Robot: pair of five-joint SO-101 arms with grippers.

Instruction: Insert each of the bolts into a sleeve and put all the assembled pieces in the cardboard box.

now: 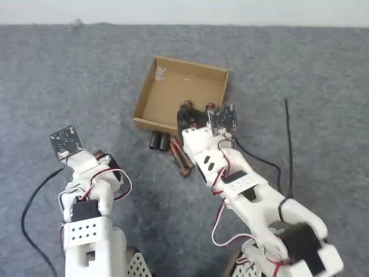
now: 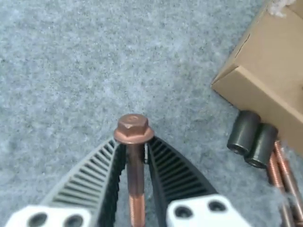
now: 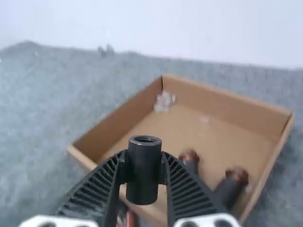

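A grey, carpet-like worktop (image 1: 300, 75) carries an open cardboard box (image 1: 147, 95), and every place below is given from that box.

The right arm (image 1: 253, 196) reaches up to the box's near wall and, in the high view, covers its near right corner. Its jaws are closed on a black sleeve (image 3: 143, 170), held upright just over that wall with the threaded bore facing up.

The left arm (image 1: 86, 196) stands well away from the box, off its near left corner. Its jaws are clamped on a copper bolt (image 2: 136, 165), hex head clear of the tips; the shank's far end is cut off at the picture's edge.

Inside the box, against its near right side, lie two assembled pieces (image 3: 189, 158) (image 3: 232, 182), copper heads showing and their other ends hidden behind the right arm's jaws.

Just outside the near wall, two loose sleeves (image 1: 159, 140) lie side by side, touching. Two loose bolts (image 1: 180, 157) lie right beside them, farther from the box; the left wrist view crops them.

A small whitish scrap (image 3: 164, 100) sits in the box's far left corner, too vague to identify.
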